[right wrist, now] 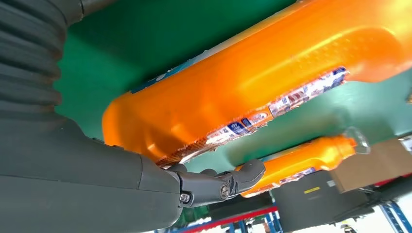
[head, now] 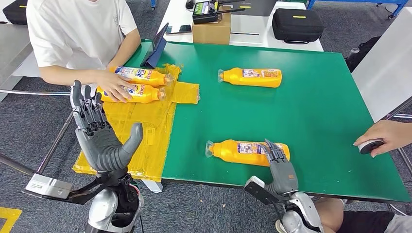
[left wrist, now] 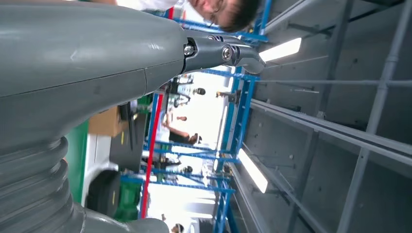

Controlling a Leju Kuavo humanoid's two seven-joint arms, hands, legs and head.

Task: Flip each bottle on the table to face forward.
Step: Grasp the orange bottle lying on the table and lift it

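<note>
Over on the left the robot's left hand (head: 99, 133) is raised off the near edge of the surface (head: 316, 102), palm up-ish, fingers (head: 87, 109) spread apart and holding nothing. Just beyond it there's a yellow taped patch (head: 145, 121) on the green top, and a person in a white shirt has a hand (head: 114, 86) resting on two orange bottles (head: 141, 83) lying side by side there, labels facing up. A dark tablet (head: 156, 47) leans up behind them. Moving right, a far bottle (head: 251, 77) lies on its side out in the middle, well apart from the rest. Closer in, the near bottle (head: 243, 152) also lies flat, cap pointing left, and the right hand (head: 279, 167) is at its base end with fingers draped over the bottle, touching it; can't tell if it's really gripped. Far right, another person's hand (head: 386, 136) sits on a small grey device (head: 371, 146) at the edge.
</note>
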